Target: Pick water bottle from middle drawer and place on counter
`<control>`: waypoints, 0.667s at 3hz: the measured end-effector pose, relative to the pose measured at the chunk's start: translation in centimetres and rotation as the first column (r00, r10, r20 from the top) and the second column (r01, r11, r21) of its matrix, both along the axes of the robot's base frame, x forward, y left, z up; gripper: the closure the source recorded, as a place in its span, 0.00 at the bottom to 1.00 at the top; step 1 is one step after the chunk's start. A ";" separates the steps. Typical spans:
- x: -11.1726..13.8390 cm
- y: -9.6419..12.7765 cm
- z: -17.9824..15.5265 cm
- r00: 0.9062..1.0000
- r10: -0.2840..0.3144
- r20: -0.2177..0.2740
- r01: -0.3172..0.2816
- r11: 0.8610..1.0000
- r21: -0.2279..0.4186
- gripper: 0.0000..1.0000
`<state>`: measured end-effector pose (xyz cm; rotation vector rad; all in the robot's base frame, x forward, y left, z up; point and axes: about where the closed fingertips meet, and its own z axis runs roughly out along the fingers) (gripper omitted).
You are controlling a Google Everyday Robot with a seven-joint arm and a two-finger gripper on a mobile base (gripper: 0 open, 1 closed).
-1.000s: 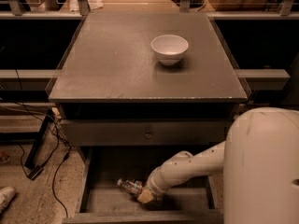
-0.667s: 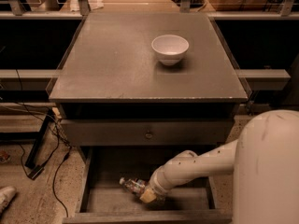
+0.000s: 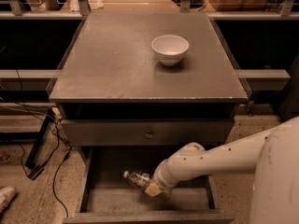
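The water bottle (image 3: 137, 178), clear with a white cap pointing left, lies tilted in the open middle drawer (image 3: 117, 200) at the bottom of the view. My gripper (image 3: 152, 188) reaches in from the right on the white arm (image 3: 210, 160) and is shut on the bottle's right end, holding it just above the drawer floor. The counter (image 3: 112, 59) is the broad grey top above the drawer. The fingers are partly hidden by the wrist.
A white bowl (image 3: 170, 48) stands on the counter's back right part. The shut upper drawer front with a round knob (image 3: 148, 135) overhangs the rear of the open drawer. Cables (image 3: 44, 143) lie on the floor at left. My white body (image 3: 280, 190) fills the lower right.
The bottle and my gripper have moved together a little up and to the right in the drawer. The bowl has not moved.
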<state>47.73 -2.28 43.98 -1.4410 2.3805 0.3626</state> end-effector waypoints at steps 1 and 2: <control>0.1 -0.8 2.4 1.000 0.012 0.012 -0.011 0.999 -0.030 1.00; -1.3 -2.5 6.8 0.999 0.032 0.021 -0.030 0.998 -0.055 1.00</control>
